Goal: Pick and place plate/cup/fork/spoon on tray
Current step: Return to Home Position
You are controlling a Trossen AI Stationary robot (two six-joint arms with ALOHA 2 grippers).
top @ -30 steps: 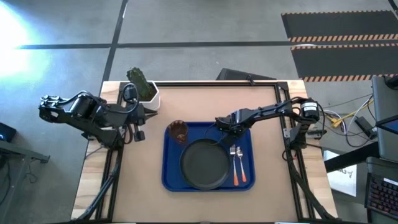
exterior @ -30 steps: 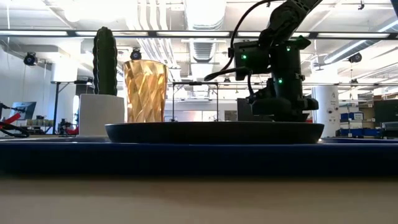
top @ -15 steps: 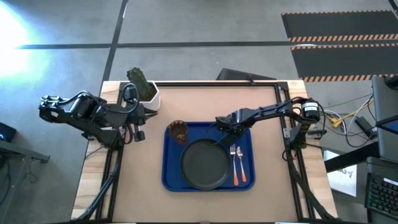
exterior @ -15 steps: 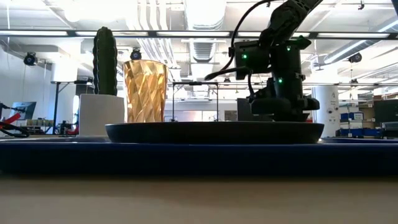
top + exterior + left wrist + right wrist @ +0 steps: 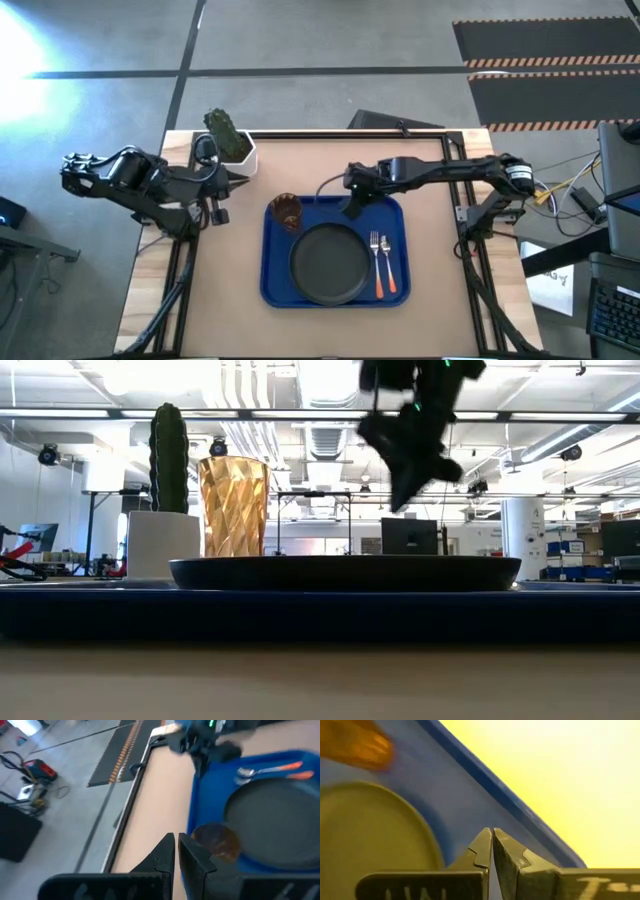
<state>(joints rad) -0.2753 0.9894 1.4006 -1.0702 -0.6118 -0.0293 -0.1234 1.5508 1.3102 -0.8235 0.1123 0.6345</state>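
Tray [image 5: 274,285] mid-table, carrying plate [image 5: 329,266] at centre, cup [image 5: 286,212] upright in its far-left corner, and fork [image 5: 376,262] and spoon [image 5: 387,260] side by side just right of the plate, handles toward the near edge. Right gripper [image 5: 350,208] hangs in the air over the tray's far rim, fingers pressed together, holding nothing. Left gripper [image 5: 243,180] waits at the table's left side near the potted cactus [image 5: 232,140], fingers all but touching.

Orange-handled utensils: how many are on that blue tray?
2: the fork and the spoon lie side by side on the tray, right of the plate. None appears hidden.
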